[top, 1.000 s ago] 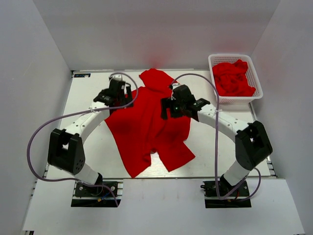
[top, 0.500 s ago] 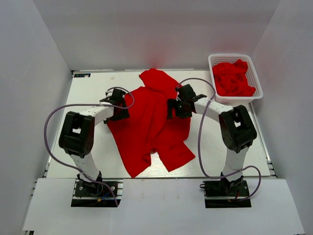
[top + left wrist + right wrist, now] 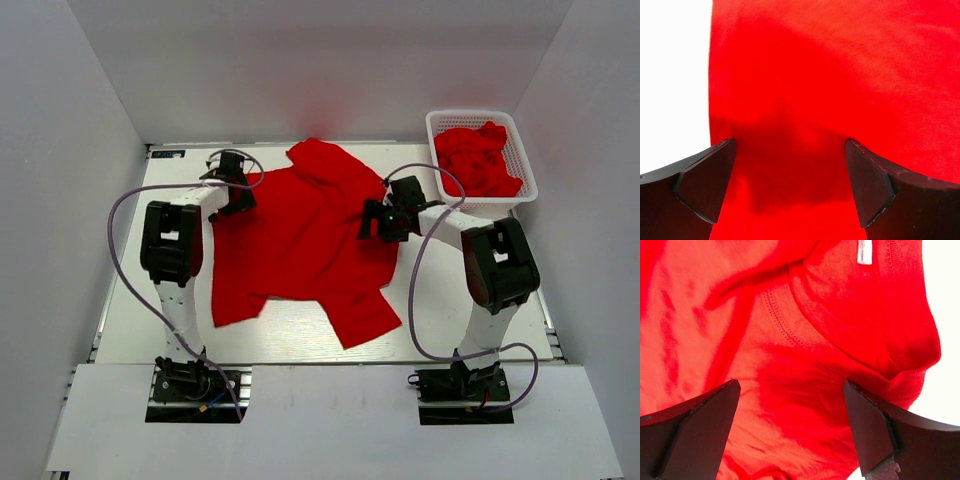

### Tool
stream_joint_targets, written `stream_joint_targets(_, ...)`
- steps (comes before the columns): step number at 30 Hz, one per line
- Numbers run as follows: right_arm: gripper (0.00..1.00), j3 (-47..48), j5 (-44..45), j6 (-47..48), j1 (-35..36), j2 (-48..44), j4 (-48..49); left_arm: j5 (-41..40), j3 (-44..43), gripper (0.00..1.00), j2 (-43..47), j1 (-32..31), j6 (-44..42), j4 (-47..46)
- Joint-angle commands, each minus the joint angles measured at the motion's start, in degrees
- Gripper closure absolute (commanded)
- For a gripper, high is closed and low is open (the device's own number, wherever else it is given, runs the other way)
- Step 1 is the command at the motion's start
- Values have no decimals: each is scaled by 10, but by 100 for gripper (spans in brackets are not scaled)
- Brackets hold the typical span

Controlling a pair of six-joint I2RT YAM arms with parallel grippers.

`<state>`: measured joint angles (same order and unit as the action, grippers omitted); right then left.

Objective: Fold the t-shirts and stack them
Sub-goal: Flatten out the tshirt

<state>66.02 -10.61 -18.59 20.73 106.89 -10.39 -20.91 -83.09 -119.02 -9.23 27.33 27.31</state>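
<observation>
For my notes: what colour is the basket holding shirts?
The basket is white; the top external view shows it best.

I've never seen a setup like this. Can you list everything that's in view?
t-shirt on the table: one, bright red, spread loosely across the middle
t-shirts in the basket: crumpled heap, number cannot be told, bright red
basket: one, white mesh, far right corner
neck label: one, white, inside the spread shirt's collar
table: one, white, under everything
cables: two, lilac-grey, one looping beside each arm
left arm and right arm: black and white, bases at the near edge
left pincer: black, open, over the shirt's left edge
right pincer: black, open, over the collar
</observation>
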Motion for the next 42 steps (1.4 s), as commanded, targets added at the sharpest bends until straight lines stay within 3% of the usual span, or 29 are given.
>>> stream_joint_targets(1,10,-55,26,-7,-14,-22,-29,-2,-56,0,-88,23,-60,46)
stream_joint_targets(9,10,-135,77,-64,-27,-103,-24,115,-222,0,-176,28,-155,50)
stream_joint_targets(14,10,-115,123,-28,-29,-132,-39,166,-210,0,-128,28,-155,56)
stream_joint_targets(21,10,-40,82,35,-28,-171,-51,123,-128,0,40,28,-118,116)
stream_joint_targets(25,10,-53,79,53,-24,-222,-44,73,-44,0,168,28,-74,155)
stream_joint_targets(28,10,-86,82,37,-20,-272,-62,19,18,0,262,28,36,209)
stream_joint_targets(33,10,-151,72,15,-2,-373,-116,-26,132,0,409,28,140,278)
stream_joint_targets(36,10,-179,79,13,4,-408,-146,-8,266,0,466,40,163,247)
stream_joint_targets(42,10,-206,44,8,7,-439,-161,18,354,0,485,45,202,205)
